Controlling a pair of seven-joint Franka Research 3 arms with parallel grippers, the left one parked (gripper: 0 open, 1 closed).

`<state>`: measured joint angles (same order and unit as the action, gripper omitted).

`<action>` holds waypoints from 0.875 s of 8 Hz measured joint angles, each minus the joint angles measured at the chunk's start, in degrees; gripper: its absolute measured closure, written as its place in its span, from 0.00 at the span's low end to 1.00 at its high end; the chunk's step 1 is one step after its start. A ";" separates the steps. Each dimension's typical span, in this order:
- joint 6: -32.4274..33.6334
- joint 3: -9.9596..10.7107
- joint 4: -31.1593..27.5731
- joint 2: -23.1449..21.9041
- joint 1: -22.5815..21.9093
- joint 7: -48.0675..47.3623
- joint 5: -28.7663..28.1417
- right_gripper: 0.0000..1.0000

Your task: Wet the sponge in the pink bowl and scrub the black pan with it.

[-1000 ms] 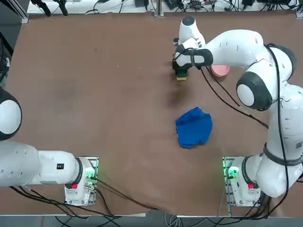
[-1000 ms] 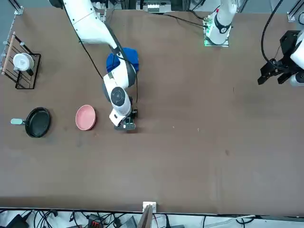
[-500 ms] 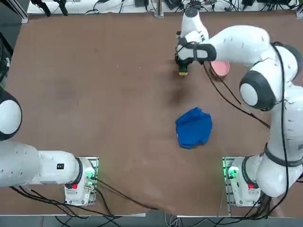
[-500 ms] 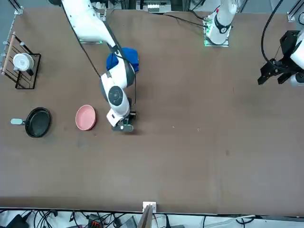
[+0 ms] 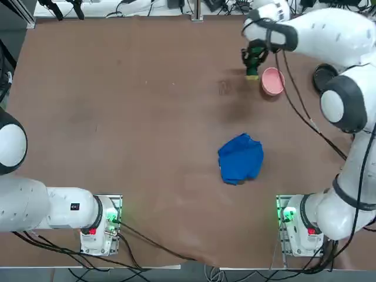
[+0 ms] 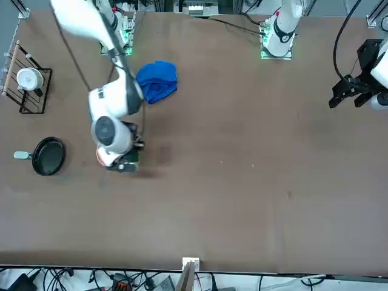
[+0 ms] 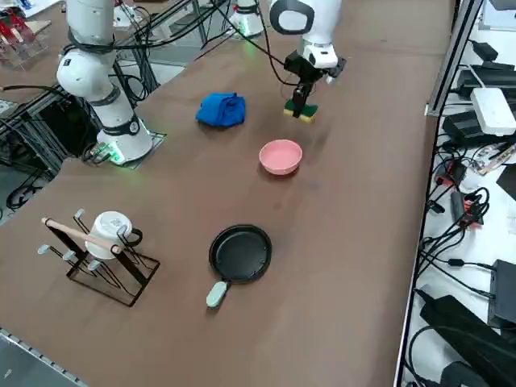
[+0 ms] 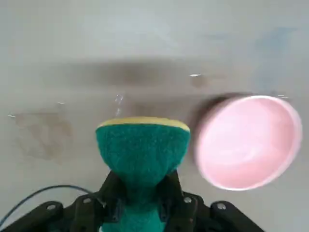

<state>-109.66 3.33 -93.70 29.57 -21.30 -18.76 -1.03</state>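
Top view: the claw (image 5: 254, 57) pinches the sponge (image 8: 143, 145) yellow edge outward (ready for dipping, presumably), the bowl (image 5: 272, 81) at its four o'clock.

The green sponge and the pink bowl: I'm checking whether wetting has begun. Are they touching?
Apart. The right wrist view shows bare tabletop between the sponge and the rim of the pink bowl.
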 joint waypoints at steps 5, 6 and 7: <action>0.37 -0.01 -6.79 -0.63 8.90 16.54 0.01 0.65; -0.84 -0.02 -8.33 -0.56 9.70 17.53 0.01 0.65; -1.83 -0.03 -9.42 -0.33 10.20 17.78 0.01 0.65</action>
<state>-111.49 3.30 -103.12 29.25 -11.10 -0.98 -1.02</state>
